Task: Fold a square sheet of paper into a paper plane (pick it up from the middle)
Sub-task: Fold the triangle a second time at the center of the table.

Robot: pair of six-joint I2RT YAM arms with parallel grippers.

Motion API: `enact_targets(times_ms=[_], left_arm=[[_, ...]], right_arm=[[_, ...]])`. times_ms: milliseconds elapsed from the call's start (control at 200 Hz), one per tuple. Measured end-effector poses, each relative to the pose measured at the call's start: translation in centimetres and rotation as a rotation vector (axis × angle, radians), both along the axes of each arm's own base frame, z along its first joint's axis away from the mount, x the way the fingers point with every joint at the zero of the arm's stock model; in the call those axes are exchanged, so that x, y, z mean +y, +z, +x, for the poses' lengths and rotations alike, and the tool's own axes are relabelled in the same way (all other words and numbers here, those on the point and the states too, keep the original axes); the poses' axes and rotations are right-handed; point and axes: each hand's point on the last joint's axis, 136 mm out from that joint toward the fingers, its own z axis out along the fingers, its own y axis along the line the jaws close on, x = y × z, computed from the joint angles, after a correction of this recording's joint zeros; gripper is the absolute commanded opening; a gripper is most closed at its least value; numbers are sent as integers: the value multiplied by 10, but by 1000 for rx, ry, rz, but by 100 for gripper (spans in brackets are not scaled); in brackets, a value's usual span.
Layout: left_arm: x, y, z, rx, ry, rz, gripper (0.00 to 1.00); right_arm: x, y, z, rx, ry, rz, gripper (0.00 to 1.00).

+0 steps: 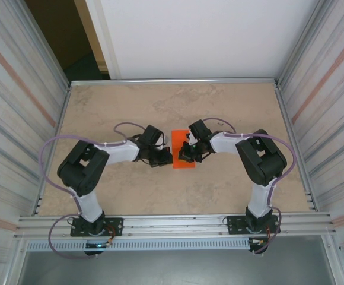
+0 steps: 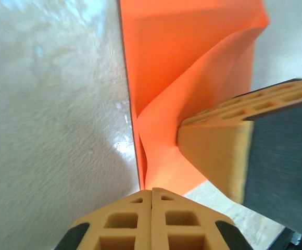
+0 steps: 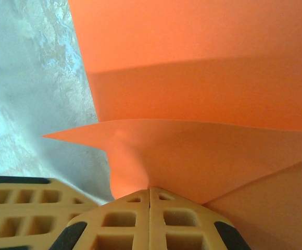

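The square sheet of paper (image 1: 181,139) is bright orange and lies mid-table between both grippers, partly folded with a flap raised. In the right wrist view the paper (image 3: 203,62) puckers into a cone that runs into my right gripper (image 3: 150,188), which is shut on it. In the left wrist view one right finger (image 2: 213,156) holds that lifted flap of the paper (image 2: 192,52). My left gripper (image 2: 151,191) is shut, its tips touching the paper's near left edge; whether paper is nipped between them does not show. From above, the left gripper (image 1: 167,158) and right gripper (image 1: 187,155) sit close together.
The beige table (image 1: 130,107) is fenced by metal rails and ribbed side walls (image 1: 18,119). A tan left finger (image 3: 21,203) sits just beside my right jaws. Both arms reach inward with purple cables (image 1: 53,148) looping over them.
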Motion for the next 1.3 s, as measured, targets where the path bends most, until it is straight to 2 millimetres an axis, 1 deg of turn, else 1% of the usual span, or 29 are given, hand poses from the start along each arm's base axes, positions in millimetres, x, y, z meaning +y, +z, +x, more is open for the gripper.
enact_targets(times_ms=[65,125,200,291,471,541,857,927,1082,1198,1303], left_arm=[[3,15,5,-25,20,-23,1],[2,27,9,-52,31,-49,0],[-3,32,11,-68,27,-72,0],[-8,27,8,-53,18,-76,0],[-14,-2,-3,17,0,-47,0],[-14,-8,-4,32,-2,-39,0],[-16,-17,-2,38,-3,-38,0],[-16,-17,0,33,-1,-40,0],[-16,-17,0,30,0,-44,0],[-16,-17,0,30,0,-44,0],[-16,-17,0,30,0,-44,0]], right_arm=[[0,0,1,0,0,0,0],[1,0,2,-2,0,1,0],[2,0,2,-3,1,1,0],[3,0,2,-5,2,4,0],[3,0,3,-8,3,6,0],[4,0,3,-8,4,7,0],[7,4,4,-10,10,32,0],[7,7,5,-14,9,40,2],[-2,21,18,-49,-24,57,4],[-7,26,28,-61,-42,55,4],[-2,28,34,-76,-25,56,4]])
